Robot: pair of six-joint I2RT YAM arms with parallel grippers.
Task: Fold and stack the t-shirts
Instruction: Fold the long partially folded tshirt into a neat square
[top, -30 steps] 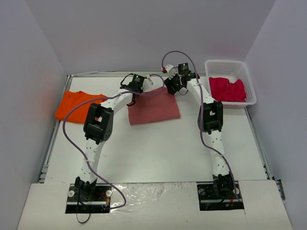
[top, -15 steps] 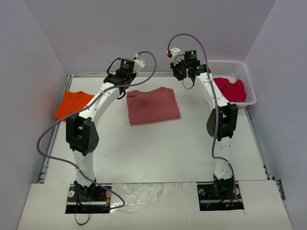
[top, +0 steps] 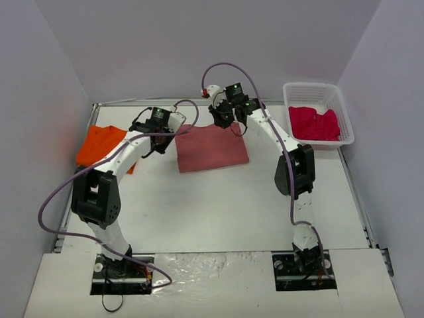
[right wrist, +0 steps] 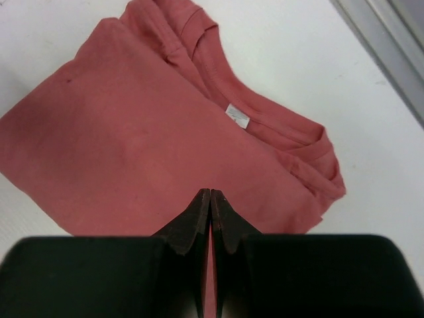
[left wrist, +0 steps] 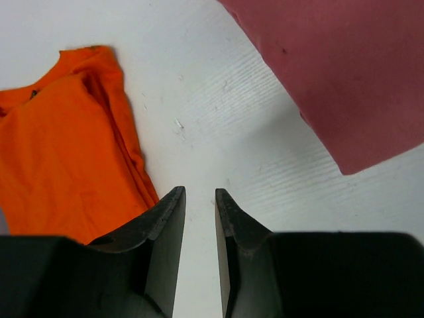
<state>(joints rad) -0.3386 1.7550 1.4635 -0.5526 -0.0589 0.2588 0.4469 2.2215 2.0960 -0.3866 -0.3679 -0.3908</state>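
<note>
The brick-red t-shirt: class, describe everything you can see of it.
The brick-red t-shirt is soft, plain, matte cloth, folded into a neat rectangle lying flat on the white table. Its collar with a small white label and a tucked sleeve show at one end. The shut right tool hangs above it, gripping nothing.

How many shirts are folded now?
Two. The red shirt lies folded mid-table. Nothing is in hand: the right gripper is shut above it, empty, and the left gripper, slightly open, hangs over bare table between it and the orange shirt. Left to do: the orange shirt lies folded at the left edge, the pink shirt sits in the basket, and nothing is stacked.
</note>
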